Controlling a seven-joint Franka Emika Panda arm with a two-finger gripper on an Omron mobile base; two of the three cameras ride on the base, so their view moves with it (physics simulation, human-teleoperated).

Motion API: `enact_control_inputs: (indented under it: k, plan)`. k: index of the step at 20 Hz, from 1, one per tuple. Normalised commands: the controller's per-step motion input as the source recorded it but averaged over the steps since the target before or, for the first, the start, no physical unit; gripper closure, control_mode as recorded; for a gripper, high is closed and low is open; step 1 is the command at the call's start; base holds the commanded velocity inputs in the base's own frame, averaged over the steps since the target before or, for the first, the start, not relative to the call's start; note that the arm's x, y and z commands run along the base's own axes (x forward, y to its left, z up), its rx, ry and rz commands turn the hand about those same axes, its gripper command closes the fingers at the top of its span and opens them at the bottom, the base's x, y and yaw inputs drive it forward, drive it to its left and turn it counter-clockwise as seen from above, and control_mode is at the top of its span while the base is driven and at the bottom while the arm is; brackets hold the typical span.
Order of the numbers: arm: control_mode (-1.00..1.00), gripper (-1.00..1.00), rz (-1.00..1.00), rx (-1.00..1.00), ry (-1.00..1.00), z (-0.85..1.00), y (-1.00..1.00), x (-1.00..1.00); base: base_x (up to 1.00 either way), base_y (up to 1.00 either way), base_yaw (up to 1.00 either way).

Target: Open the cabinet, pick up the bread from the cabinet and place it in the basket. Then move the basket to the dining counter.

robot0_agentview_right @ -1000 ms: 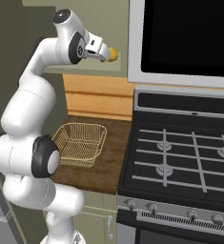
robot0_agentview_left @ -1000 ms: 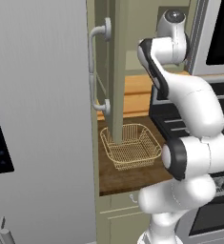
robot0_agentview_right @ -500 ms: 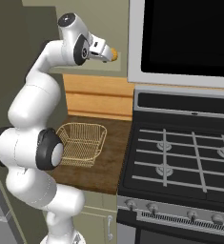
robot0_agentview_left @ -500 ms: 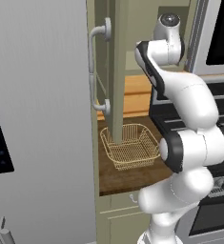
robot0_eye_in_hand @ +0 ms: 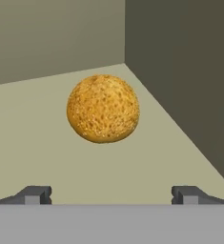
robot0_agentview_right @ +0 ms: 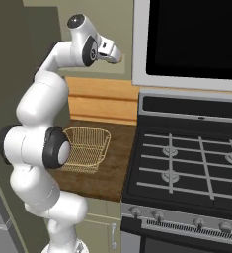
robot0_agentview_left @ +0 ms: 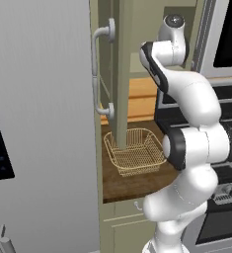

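Note:
The cabinet door [robot0_agentview_left: 120, 74] stands swung open, edge-on, with its curved silver handle [robot0_agentview_left: 102, 74] facing left. On the pale cabinet shelf [robot0_eye_in_hand: 42, 152] lies the bread [robot0_eye_in_hand: 103, 108], a round golden bun near the back corner. My gripper [robot0_eye_in_hand: 112, 195] is open and points straight at the bun from just short of it, nothing between its fingertips [robot0_eye_in_hand: 35, 194]. From the right, the gripper [robot0_agentview_right: 113, 53] reaches high with the bread [robot0_agentview_right: 119, 58] at its tip. The basket [robot0_agentview_left: 135, 151] [robot0_agentview_right: 86, 148] sits empty on the short brown worktop below. The dining counter is out of view.
A large grey fridge [robot0_agentview_left: 38, 123] stands to the left of the open door. A gas stove [robot0_agentview_right: 186, 163] adjoins the worktop on the right, and a dark microwave front [robot0_agentview_right: 191, 39] hangs above it. The cabinet's inner walls [robot0_eye_in_hand: 180, 71] close in right of the bun.
The hand has pushed a little farther into the cabinet toward the bread, and the arm has straightened upward. The jaws stayed open, and the basket and the door have not moved.

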Motion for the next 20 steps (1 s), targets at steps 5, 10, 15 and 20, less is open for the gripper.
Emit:
enact_control_inputs:
  k: [5,10,15,20]
  plan:
    - [-1.00,-1.00,-0.01,0.00,0.00,-0.09,-0.08,0.28,0.00,0.00,0.00]
    - [-1.00,-1.00,0.00,0.00,0.00,-0.10,0.00,0.26,0.00,0.00,0.00]
    - [-1.00,-1.00,0.00,0.00,0.00,-0.04,0.00,0.30,0.00,0.00,0.00]
    - [-1.00,-1.00,0.00,0.00,0.00,0.00,0.00,0.30,0.00,0.00,0.00]
